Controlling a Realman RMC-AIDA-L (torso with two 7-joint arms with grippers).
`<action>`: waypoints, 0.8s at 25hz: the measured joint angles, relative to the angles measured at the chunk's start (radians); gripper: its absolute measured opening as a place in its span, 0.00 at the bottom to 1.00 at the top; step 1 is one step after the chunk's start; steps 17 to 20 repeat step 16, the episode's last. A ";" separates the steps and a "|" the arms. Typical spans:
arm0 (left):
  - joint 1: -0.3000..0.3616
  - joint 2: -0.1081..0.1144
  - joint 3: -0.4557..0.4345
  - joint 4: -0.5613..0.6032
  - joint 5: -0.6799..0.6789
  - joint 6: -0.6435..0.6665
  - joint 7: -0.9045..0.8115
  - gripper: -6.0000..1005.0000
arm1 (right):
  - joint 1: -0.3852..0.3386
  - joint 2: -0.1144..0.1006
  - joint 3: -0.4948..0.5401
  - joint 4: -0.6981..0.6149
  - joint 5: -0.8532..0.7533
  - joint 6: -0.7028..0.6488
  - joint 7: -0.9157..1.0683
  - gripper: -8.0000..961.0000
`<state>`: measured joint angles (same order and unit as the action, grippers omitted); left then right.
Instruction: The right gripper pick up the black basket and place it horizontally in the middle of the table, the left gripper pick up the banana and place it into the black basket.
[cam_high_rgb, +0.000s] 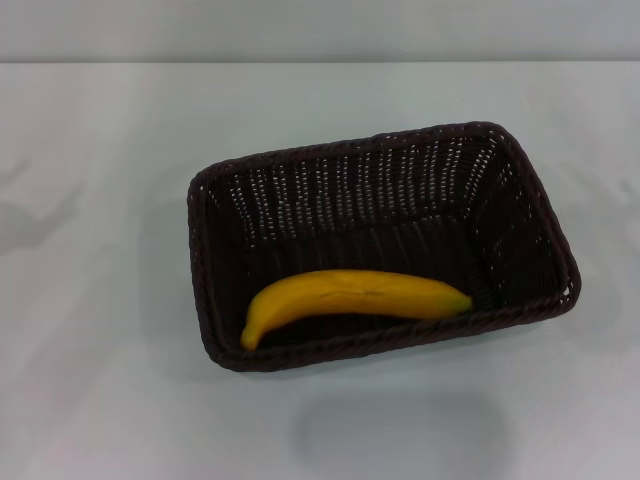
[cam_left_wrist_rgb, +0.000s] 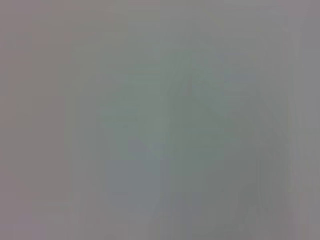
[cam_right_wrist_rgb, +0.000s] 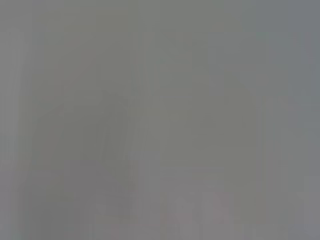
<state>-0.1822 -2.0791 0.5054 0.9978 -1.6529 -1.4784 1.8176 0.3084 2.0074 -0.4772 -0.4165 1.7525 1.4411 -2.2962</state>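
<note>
The black basket (cam_high_rgb: 520, 190) stands in the middle of the white table (cam_high_rgb: 90, 330) in the head view, its long side running left to right and slightly turned. The yellow banana (cam_high_rgb: 350, 298) lies inside it along the near wall, its dark tip pointing right. Neither gripper nor any arm shows in the head view. The left wrist view and the right wrist view show only a plain grey-white surface, with no fingers and no objects.
Bare white tabletop lies all around the basket. The table's far edge (cam_high_rgb: 320, 62) meets a pale wall at the top of the head view. Faint shadows lie on the table at the far left and in front of the basket.
</note>
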 joint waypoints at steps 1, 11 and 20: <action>0.006 0.000 -0.004 -0.031 -0.027 0.010 0.019 0.89 | 0.000 0.000 0.000 0.024 0.037 0.001 -0.034 0.57; 0.007 0.001 -0.131 -0.450 -0.292 0.025 0.315 0.89 | 0.012 0.001 0.000 0.166 0.299 -0.041 -0.259 0.91; 0.002 0.000 -0.132 -0.544 -0.362 -0.001 0.402 0.89 | 0.015 0.001 0.003 0.185 0.326 -0.059 -0.285 0.91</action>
